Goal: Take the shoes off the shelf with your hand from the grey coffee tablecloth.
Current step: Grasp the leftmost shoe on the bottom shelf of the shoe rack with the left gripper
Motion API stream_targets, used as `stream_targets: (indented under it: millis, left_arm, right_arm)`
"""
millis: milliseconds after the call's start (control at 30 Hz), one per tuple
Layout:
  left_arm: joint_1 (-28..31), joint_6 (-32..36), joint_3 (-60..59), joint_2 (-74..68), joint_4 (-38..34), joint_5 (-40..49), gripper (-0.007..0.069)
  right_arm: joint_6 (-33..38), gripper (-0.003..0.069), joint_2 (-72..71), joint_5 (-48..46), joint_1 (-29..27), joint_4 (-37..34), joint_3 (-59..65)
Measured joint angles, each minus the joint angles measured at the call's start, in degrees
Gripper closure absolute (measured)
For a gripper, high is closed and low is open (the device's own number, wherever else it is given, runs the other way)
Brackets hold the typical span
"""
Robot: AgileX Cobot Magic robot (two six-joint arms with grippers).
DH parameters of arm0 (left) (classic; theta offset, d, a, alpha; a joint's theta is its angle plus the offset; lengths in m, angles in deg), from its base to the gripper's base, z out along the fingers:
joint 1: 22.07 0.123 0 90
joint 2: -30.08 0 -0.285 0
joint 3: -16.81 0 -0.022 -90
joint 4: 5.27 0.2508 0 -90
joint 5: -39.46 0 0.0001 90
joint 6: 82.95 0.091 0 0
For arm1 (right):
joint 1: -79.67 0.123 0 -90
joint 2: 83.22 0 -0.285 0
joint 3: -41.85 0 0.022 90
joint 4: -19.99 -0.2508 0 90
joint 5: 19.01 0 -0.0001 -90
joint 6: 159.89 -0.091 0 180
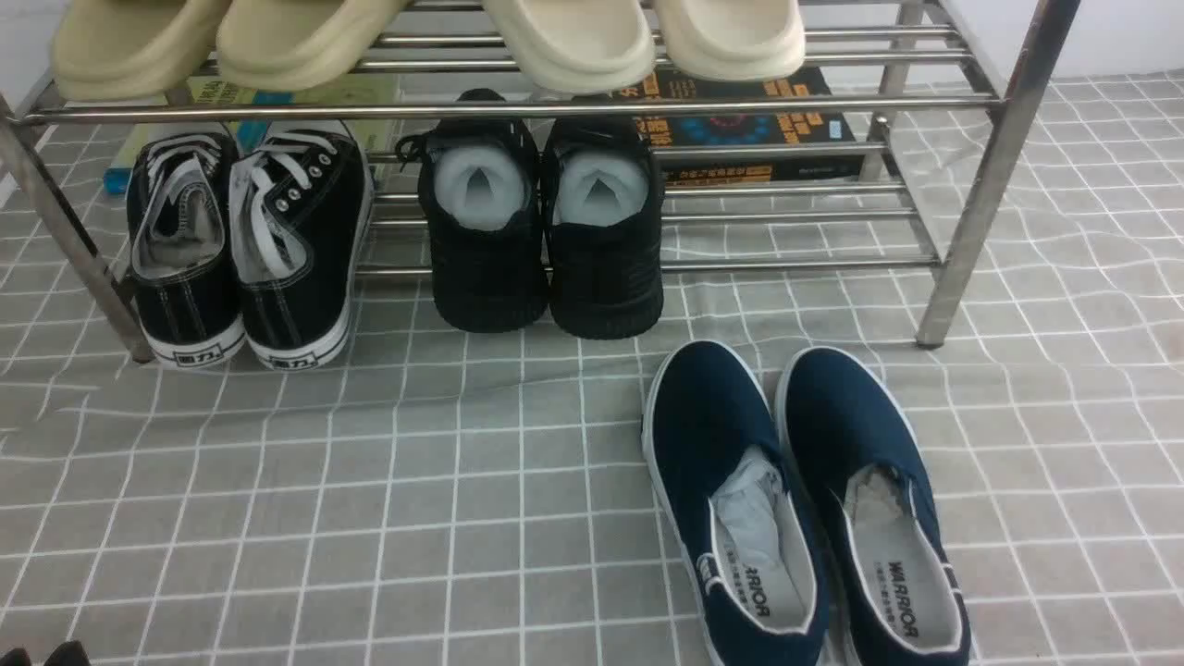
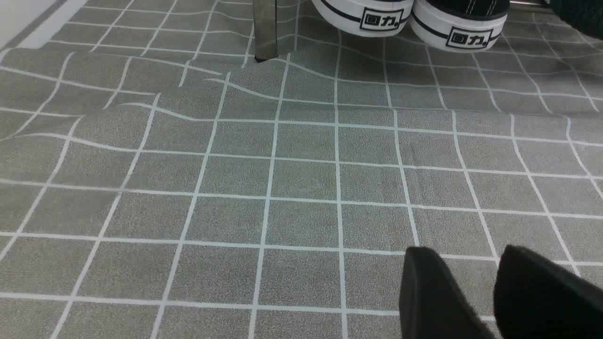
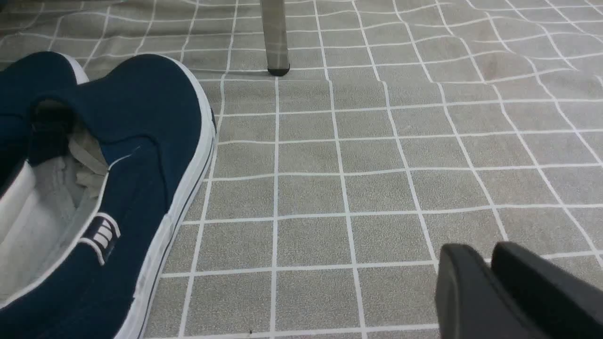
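The shoes, black canvas sneakers with white laces, stand on the lower tier at the left end of the shelf, heels toward me. Their white heel soles show in the left wrist view, just past the shelf leg. My left gripper is low over the grey coffee tablecloth, well short of the sneakers, its fingers slightly apart and empty. My right gripper is slightly open and empty over the cloth, to the right of the navy slip-ons. Only a dark tip shows in the front view's lower left corner.
All-black knit sneakers stand mid-shelf beside the canvas pair. Navy slip-ons lie on the cloth in front right, also in the right wrist view. Beige slippers and cream slippers fill the top tier. Books lie behind.
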Motion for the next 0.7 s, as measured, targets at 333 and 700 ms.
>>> stream_targets:
  millis: [333,700]
  left_arm:
    - [0.0,0.0,0.0,0.0,0.0,0.0,0.0384]
    - [0.0,0.0,0.0,0.0,0.0,0.0,0.0384]
  right_arm:
    - [0.1,0.0540,0.0,0.0,0.0,0.0,0.0]
    - [0.1,0.0524,0.0,0.0,0.0,0.0,0.0]
